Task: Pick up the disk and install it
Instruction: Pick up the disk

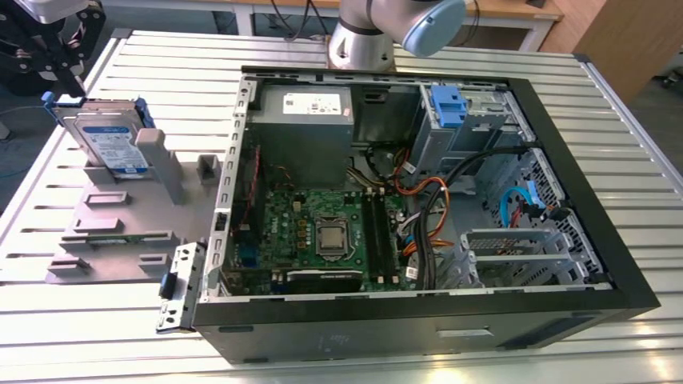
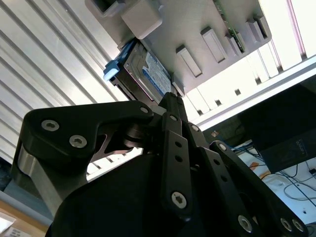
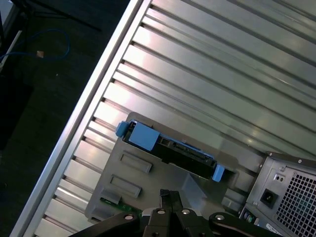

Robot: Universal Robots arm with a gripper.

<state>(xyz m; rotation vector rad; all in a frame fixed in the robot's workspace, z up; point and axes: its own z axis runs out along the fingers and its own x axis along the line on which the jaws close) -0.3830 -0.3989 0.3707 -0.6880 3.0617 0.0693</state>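
Observation:
The disk [image 1: 108, 141] is a silver drive with a white-and-blue label in a blue carrier. It stands on edge in a slot of the grey holder [image 1: 117, 232], at the exterior view's left. My gripper [image 1: 64, 80] hangs just beyond the disk's top far corner, apart from it, with nothing between its fingers. In both wrist views the black fingers come together at their tips [image 2: 170, 97] [image 3: 165, 193], pointing toward the disk [image 2: 148, 74] [image 3: 168, 148] a short way off.
An open computer case [image 1: 597, 264] lies on the slatted metal table [image 1: 160, 64], to the right of the holder in the exterior view. Inside are a grey power supply [image 1: 304, 108], a motherboard [image 1: 325, 228], cables and a drive bay with a blue bracket [image 1: 449, 104]. The arm's base [image 1: 363, 44] stands behind the case.

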